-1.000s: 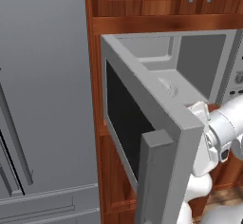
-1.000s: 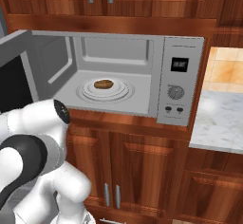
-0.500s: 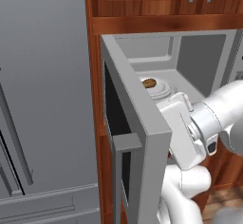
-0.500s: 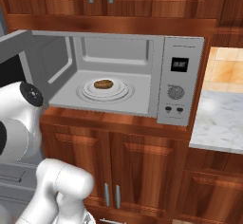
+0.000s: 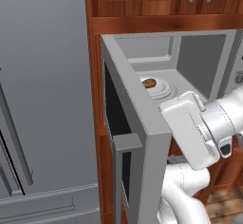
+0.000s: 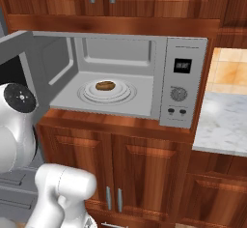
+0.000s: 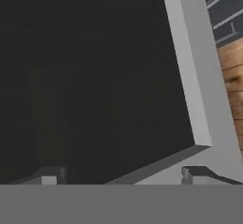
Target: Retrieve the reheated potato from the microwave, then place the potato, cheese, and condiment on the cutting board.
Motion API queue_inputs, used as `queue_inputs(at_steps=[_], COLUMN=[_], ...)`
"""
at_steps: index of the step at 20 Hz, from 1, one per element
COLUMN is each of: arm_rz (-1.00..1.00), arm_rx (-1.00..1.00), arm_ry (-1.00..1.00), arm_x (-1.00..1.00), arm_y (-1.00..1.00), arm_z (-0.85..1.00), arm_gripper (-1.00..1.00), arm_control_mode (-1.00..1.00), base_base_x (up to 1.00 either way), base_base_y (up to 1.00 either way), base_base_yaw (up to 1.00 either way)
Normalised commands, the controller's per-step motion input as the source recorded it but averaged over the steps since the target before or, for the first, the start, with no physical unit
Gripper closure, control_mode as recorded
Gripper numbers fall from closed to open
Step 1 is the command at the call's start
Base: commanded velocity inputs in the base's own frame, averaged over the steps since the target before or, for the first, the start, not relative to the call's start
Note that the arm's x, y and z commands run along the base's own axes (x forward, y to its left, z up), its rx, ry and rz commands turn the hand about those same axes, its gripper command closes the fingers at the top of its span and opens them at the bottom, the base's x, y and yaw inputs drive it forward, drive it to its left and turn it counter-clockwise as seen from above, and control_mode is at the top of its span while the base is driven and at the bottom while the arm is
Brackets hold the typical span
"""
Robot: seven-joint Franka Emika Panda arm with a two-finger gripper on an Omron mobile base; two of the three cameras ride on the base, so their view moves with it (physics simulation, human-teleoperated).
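Potato (image 6: 105, 85) on turntable (image 6: 123, 94) inside microwave (image 6: 185, 89).

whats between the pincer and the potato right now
Nothing. In the hand view the pincer faces the door's dark window up close; in the left base view the potato sits on the turntable on the same side of that door as the pincer.

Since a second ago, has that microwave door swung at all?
Yes. In the left base view the microwave door has swung further open, away from the cabinet front, so the potato now shows.
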Motion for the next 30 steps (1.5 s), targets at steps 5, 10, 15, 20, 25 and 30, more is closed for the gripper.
queue_inputs(at_steps=[5,10,15,20,25,30], arm_rz=[-0.15,-0.05,0.00,0.00,0.00,0.00], arm_rx=[-0.12,-0.28,-0.31,-0.25,-0.19,-0.11], arm_ry=[-0.02,-0.23,-0.40,-0.35,-0.18,-0.06], arm_x=[0.07,0.15,0.23,0.44,0.59,0.76], arm_y=[-0.60,-0.59,-0.49,-0.39,-0.33,-0.25], arm_z=[0.00,0.00,0.00,0.00,0.02,0.01], arm_gripper=[-1.00,-1.00,-1.00,-1.00,-1.00,-1.00], arm_control_mode=[-1.00,-1.00,-1.00,-1.00,-1.00,-1.00], base_base_x=[0.00,0.00,0.00,0.00,0.00,0.00], base_base_y=[0.00,0.00,0.00,0.00,0.00,0.00], base_base_yaw=[0.00,0.00,0.00,0.00,0.00,0.00])
